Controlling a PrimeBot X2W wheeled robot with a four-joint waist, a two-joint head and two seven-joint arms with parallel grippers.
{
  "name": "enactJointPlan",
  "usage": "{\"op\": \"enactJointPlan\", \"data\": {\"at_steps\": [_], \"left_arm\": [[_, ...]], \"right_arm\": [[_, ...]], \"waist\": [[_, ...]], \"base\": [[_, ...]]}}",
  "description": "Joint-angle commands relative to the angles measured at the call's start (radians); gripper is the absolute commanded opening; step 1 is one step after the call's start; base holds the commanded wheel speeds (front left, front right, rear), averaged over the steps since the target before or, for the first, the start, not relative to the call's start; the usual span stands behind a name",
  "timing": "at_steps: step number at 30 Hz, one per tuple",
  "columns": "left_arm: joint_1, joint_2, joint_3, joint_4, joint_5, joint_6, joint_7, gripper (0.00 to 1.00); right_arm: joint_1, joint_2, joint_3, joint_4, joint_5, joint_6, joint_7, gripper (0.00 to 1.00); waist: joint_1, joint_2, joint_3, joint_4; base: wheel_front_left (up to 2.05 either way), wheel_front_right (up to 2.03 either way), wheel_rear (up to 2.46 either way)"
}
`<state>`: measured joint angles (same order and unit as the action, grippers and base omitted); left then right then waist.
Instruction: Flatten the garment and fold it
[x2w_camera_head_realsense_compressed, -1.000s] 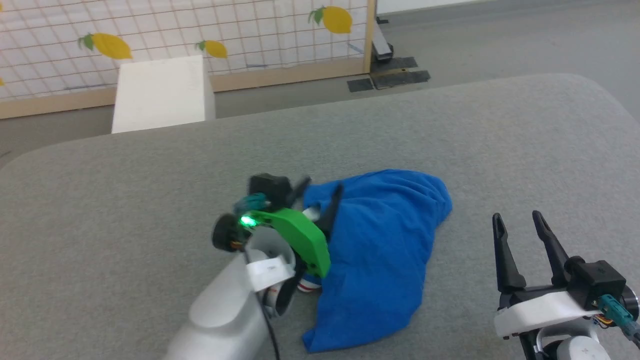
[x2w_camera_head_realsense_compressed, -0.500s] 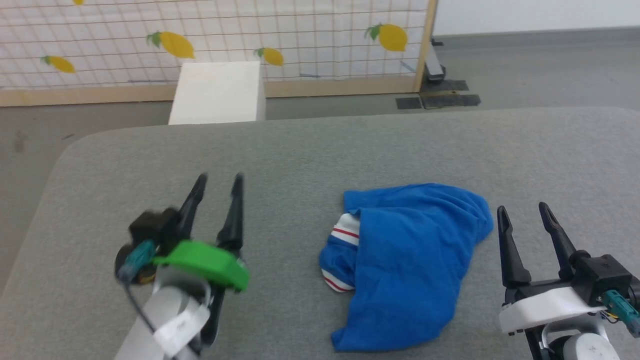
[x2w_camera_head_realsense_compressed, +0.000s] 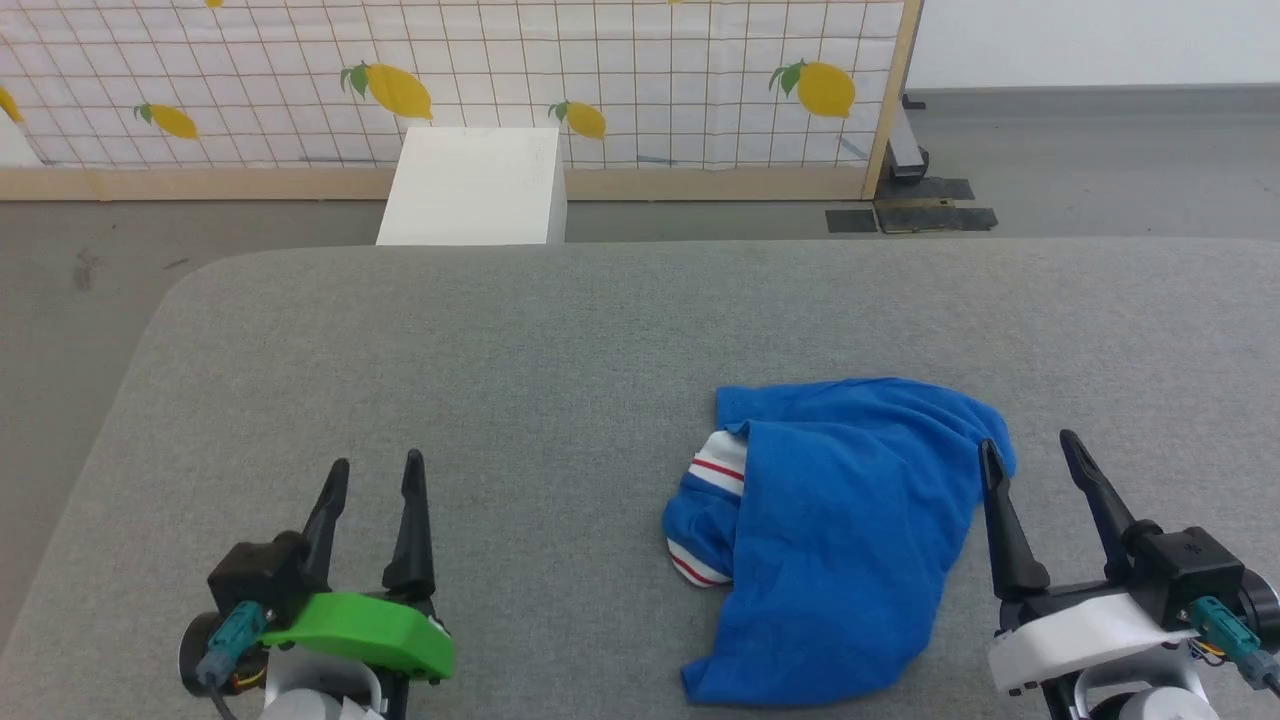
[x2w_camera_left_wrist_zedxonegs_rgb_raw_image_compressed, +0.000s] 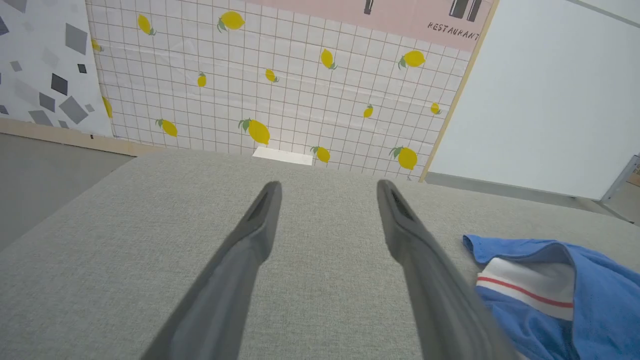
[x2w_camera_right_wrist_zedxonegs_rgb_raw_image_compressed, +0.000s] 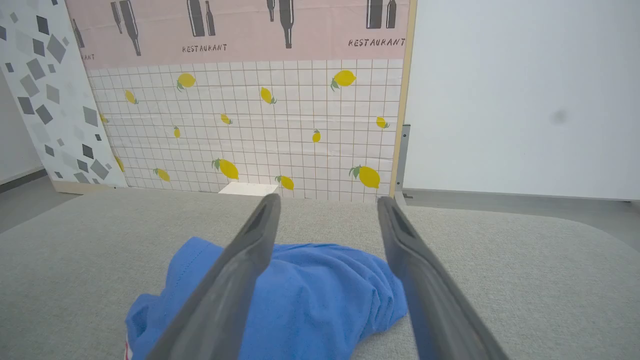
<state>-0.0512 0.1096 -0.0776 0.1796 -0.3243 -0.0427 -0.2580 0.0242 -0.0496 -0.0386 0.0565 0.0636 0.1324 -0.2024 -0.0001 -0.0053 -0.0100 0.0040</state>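
Observation:
The garment (x2w_camera_head_realsense_compressed: 840, 530) is a bright blue shirt lying crumpled in a heap on the grey padded table (x2w_camera_head_realsense_compressed: 500, 380), right of centre. A blue sleeve with white bands and red stripes pokes out on its left side; the lettering and number are hidden. Its sleeve end also shows in the left wrist view as the garment (x2w_camera_left_wrist_zedxonegs_rgb_raw_image_compressed: 550, 295), and its blue bulk as the garment (x2w_camera_right_wrist_zedxonegs_rgb_raw_image_compressed: 310, 300) in the right wrist view. My left gripper (x2w_camera_head_realsense_compressed: 370, 475) stands open at the lower left, well clear of the cloth. My right gripper (x2w_camera_head_realsense_compressed: 1030, 450) is open beside the shirt's right edge, holding nothing.
A white box (x2w_camera_head_realsense_compressed: 470, 185) stands on the floor beyond the table's far edge. Behind it runs a lemon-print grid screen (x2w_camera_head_realsense_compressed: 600, 90) with a wooden frame. Grey floor lies to the left of the table and far right.
My left gripper has drawn back from the shirt to the lower left, still open. The head camera has also swung, shifting the whole picture. The shirt lies with its sleeve uncovered.

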Motion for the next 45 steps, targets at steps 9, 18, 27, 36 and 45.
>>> {"op": "enactJointPlan", "data": {"at_steps": [9,18,27,36,45], "left_arm": [[0.032,-0.036,0.053,-0.018,0.052,-0.033,-0.004,1.0],[0.029,-0.05,0.07,-0.004,0.066,-0.052,-0.004,1.0],[0.026,-0.056,0.088,0.002,0.077,-0.058,-0.004,1.0],[0.007,-0.059,0.075,0.024,0.049,-0.067,-0.004,1.0],[-0.227,-0.059,-0.255,0.146,-0.17,-0.078,0.106,1.0]], "right_arm": [[0.014,-0.001,0.002,0.006,0.01,-0.002,-0.001,1.0],[0.009,-0.001,0.01,0.016,0.018,-0.002,-0.006,1.0],[0.005,-0.001,0.007,0.02,0.021,-0.002,-0.01,1.0],[0.005,-0.001,0.004,0.022,0.023,-0.002,-0.013,1.0],[-0.006,-0.001,0.009,0.026,0.027,-0.002,-0.012,1.0]], "waist": [[0.0001,0.0053,0.007,0.008],[0.0001,0.0053,0.005,0.001],[0.0001,0.0053,0.012,-0.007],[0.0001,0.0053,0.017,-0.006],[0.0001,0.0053,0.027,-0.043]], "base": [[0.0,0.0,0.0],[0.0,0.0,0.0],[0.0,0.0,0.0],[0.0,0.0,0.0],[0.0,0.0,0.0]]}}
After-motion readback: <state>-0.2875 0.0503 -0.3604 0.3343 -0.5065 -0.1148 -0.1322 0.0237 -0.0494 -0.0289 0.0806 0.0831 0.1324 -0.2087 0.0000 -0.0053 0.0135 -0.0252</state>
